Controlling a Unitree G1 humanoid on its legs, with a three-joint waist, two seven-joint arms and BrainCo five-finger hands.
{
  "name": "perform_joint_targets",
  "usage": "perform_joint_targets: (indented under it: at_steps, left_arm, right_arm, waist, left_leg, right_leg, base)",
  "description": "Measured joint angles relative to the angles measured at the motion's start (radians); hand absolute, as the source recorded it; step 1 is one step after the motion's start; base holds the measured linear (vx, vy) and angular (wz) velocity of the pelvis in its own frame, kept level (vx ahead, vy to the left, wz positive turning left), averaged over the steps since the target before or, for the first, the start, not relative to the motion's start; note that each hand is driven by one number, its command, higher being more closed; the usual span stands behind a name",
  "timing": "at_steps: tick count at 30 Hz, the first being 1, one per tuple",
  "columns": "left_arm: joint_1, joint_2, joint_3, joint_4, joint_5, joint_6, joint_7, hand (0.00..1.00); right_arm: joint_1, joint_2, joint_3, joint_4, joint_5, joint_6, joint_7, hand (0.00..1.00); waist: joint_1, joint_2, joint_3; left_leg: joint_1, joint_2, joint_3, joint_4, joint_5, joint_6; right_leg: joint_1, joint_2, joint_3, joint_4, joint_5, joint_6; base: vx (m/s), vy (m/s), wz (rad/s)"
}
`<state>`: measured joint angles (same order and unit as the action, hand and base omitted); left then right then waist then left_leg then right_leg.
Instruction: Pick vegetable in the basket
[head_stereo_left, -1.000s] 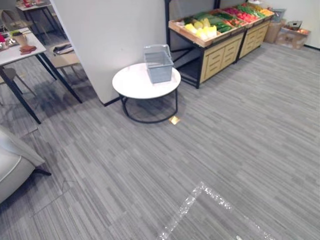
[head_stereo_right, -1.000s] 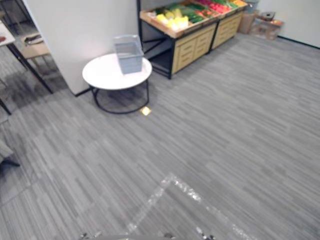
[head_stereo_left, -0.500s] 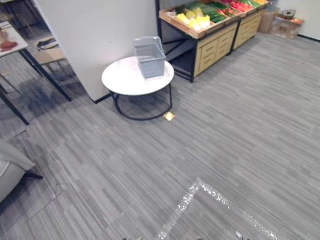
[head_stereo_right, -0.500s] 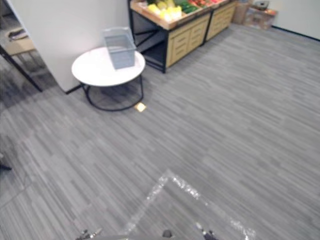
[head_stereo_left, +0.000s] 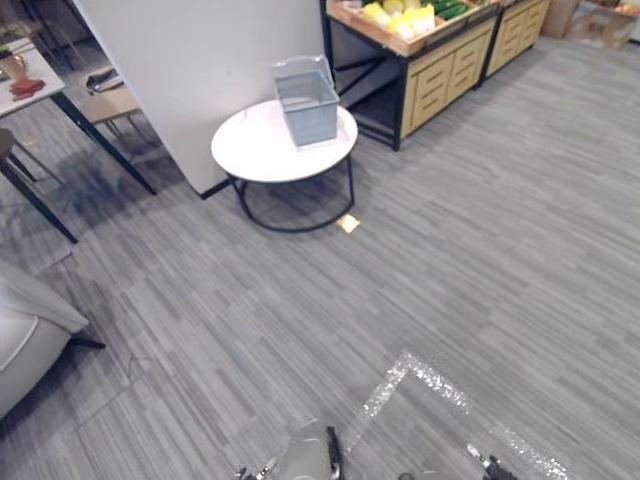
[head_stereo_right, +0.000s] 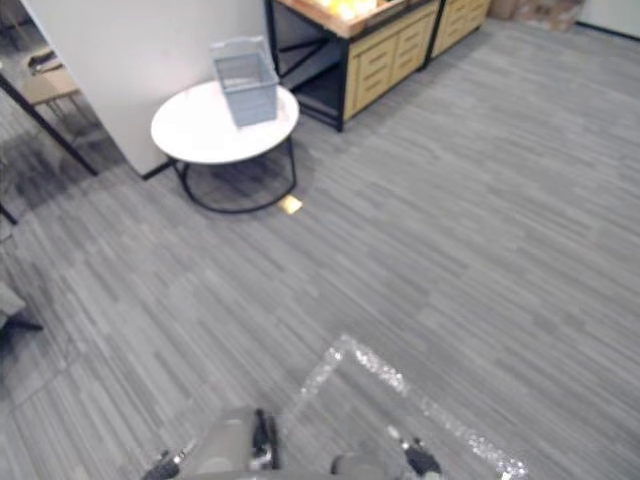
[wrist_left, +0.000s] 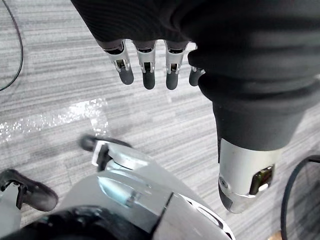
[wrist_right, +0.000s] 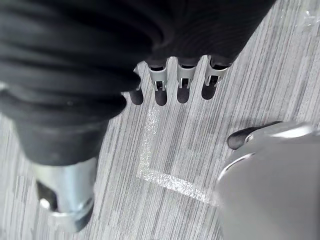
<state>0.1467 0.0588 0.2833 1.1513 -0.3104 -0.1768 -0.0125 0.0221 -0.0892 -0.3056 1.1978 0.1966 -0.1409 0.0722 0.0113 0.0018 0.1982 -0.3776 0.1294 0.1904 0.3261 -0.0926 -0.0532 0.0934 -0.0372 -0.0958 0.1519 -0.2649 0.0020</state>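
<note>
Fingers (wrist_left: 171, 75) hang straight and loose on the left hand (wrist_left: 145, 62), holding nothing, grey carpet (wrist_left: 60, 90) below. Right wrist view: right hand (wrist_right: 182, 82) the same, relaxed and empty. Left eye view: grey basket (head_stereo_left: 308, 100) stands on the round white table (head_stereo_left: 250, 160), far and left of centre. Yellow and green vegetables (head_stereo_left: 405, 18) lie on the wooden stand (head_stereo_left: 440, 80), just right of it. Right eye view: small yellow square (head_stereo_right: 290, 204) on the carpet beside the table.

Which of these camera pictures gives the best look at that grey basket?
The left eye view: the grey basket stands whole on the white round table. The right eye view shows the same, nearer its top edge. Both wrist views face carpet.
</note>
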Motion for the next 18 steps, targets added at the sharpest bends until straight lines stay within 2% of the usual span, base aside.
perform_joint_targets:
  at_steps: [1,2,3,5,6,7,8,10,11,12,13,14,15,17,18]
  left_arm:
    - [0.04,-0.008,0.043,0.003,0.001,0.001,0.005,0.0]
    - [0.046,0.012,0.043,0.008,0.002,-0.005,0.006,0.0]
    - [0.029,0.02,0.036,0.013,0.003,-0.011,0.007,0.0]
    - [-0.005,0.026,0.02,0.018,0.004,-0.011,0.006,0.0]
    - [-0.014,0.031,0.009,0.017,0.004,-0.011,0.006,0.0]
    - [-0.015,0.033,0.015,0.022,0.007,-0.008,0.007,0.0]
    - [-0.004,0.052,0.006,0.021,0.007,-0.009,0.009,0.0]
    - [0.003,0.073,-0.066,0.019,0.008,-0.01,0.01,0.0]
    - [0.001,0.074,-0.077,0.022,0.008,-0.01,0.01,0.0]
    - [-0.016,0.073,-0.082,0.023,0.008,-0.01,0.01,0.0]
    - [-0.024,0.072,-0.081,0.025,0.008,-0.01,0.01,0.0]
    - [-0.034,0.063,-0.077,0.03,0.008,-0.01,0.01,0.0]
    - [-0.05,0.043,-0.055,0.028,0.008,-0.011,0.01,0.0]
    - [-0.071,0.009,-0.018,0.021,0.008,-0.012,0.011,0.0]
    - [-0.081,-0.018,-0.001,0.018,0.008,-0.012,0.011,0.0]
  right_arm:
    - [0.003,0.02,0.011,-0.01,-0.001,-0.003,-0.002,0.0]
    - [0.0,0.046,0.01,-0.003,-0.001,-0.004,0.0,0.0]
    - [-0.004,0.061,0.009,-0.003,-0.001,-0.007,0.001,0.0]
    - [-0.006,0.067,0.006,0.004,-0.001,-0.004,0.002,0.0]
    - [-0.004,0.065,-0.009,0.004,-0.001,-0.004,0.002,0.0]
    - [0.002,0.058,-0.03,0.005,-0.002,-0.005,0.002,0.0]
    - [0.011,0.06,-0.043,0.002,-0.002,-0.009,-0.001,0.0]
    - [0.053,0.04,-0.038,-0.007,-0.002,-0.012,-0.002,0.0]
    - [0.054,0.032,-0.037,-0.007,-0.002,-0.012,-0.001,0.0]
    - [0.052,0.031,-0.039,-0.007,-0.002,-0.012,0.0,0.0]
    - [0.052,0.032,-0.04,-0.005,-0.002,-0.012,0.0,0.0]
    - [0.051,0.031,-0.05,-0.004,-0.001,-0.012,0.0,0.0]
    - [0.065,0.032,-0.074,-0.004,-0.001,-0.012,0.0,0.0]
    - [0.079,0.036,-0.085,-0.004,0.0,-0.01,0.0,0.0]
    - [0.082,0.033,-0.088,-0.008,-0.001,-0.01,0.0,0.0]
  waist:
    - [0.033,-0.013,-0.038]
    - [0.03,-0.051,-0.075]
    - [0.017,-0.056,-0.081]
    - [0.018,-0.054,-0.082]
    - [0.017,-0.052,-0.083]
    - [0.016,-0.046,-0.078]
    - [0.01,-0.073,-0.064]
    - [-0.023,-0.078,-0.072]
    - [-0.023,-0.074,-0.072]
    - [-0.028,-0.07,-0.068]
    - [-0.031,-0.066,-0.065]
    - [-0.039,-0.051,-0.057]
    - [-0.044,-0.035,-0.051]
    - [-0.043,-0.022,-0.042]
    - [-0.043,-0.011,-0.041]
  left_leg:
    - [-0.007,-0.016,-0.017,-0.13,0.18,0.007]
    - [-0.026,-0.052,0.011,-0.097,0.142,0.03]
    - [-0.031,-0.072,0.022,-0.063,0.132,0.066]
    - [-0.024,-0.081,0.036,-0.018,0.103,0.104]
    - [-0.001,-0.09,0.047,-0.007,0.075,0.102]
    - [0.079,-0.099,0.041,-0.035,0.011,0.089]
    - [0.194,-0.128,0.046,-0.101,-0.016,0.091]
    - [0.304,-0.155,0.037,-0.145,-0.051,0.103]
    - [0.34,-0.155,0.04,-0.148,-0.069,0.108]
    - [0.38,-0.154,0.04,-0.154,-0.093,0.109]
    - [0.4,-0.152,0.039,-0.161,-0.102,0.11]
    - [0.44,-0.143,0.033,-0.178,-0.118,0.11]
    - [0.483,-0.133,0.02,-0.198,-0.135,0.106]
    - [0.537,-0.125,0.012,-0.223,-0.156,0.094]
    - [0.569,-0.111,0.005,-0.228,-0.177,0.077]
  right_leg:
    - [0.07,-0.073,0.09,-0.001,-0.101,0.053]
    - [0.057,-0.113,0.12,0.012,-0.087,0.049]
    - [0.046,-0.132,0.145,0.033,-0.043,0.051]
    - [0.043,-0.138,0.161,0.069,0.022,0.046]
    - [0.028,-0.135,0.168,0.132,0.074,0.043]
    - [-0.028,-0.127,0.195,0.336,0.116,0.039]
    - [-0.114,-0.159,0.192,0.605,0.252,0.048]
    - [-0.201,-0.189,0.175,0.831,0.451,0.082]
    - [-0.264,-0.185,0.169,0.905,0.381,0.067]
    - [-0.351,-0.181,0.131,0.965,0.252,0.046]
    - [-0.388,-0.178,0.105,0.968,0.199,0.037]
    - [-0.429,-0.168,0.038,0.912,0.129,0.034]
    - [-0.448,-0.159,-0.036,0.801,0.1,0.023]
    - [-0.461,-0.145,-0.091,0.637,0.099,0.021]
    - [-0.471,-0.124,-0.11,0.489,0.108,0.029]
  base:
    - [1.08,0.58,-0.95]
    - [1.25,0.644,-0.85]
    - [0.59,0.234,-0.03]
    - [0.5,0.229,0.08]
    - [0.53,0.292,-0.23]
    - [0.46,0.245,-0.27]
    - [0.35,0.169,-0.15]
    - [0.34,0.088,0.13]
    - [0.45,0.086,-0.04]
    - [0.39,0.05,-0.16]
    - [0.41,0.015,-0.02]
    - [0.41,-0.011,0.16]
    - [0.52,-0.045,0.23]
    - [0.38,-0.064,0.2]
    - [0.58,-0.165,0.25]
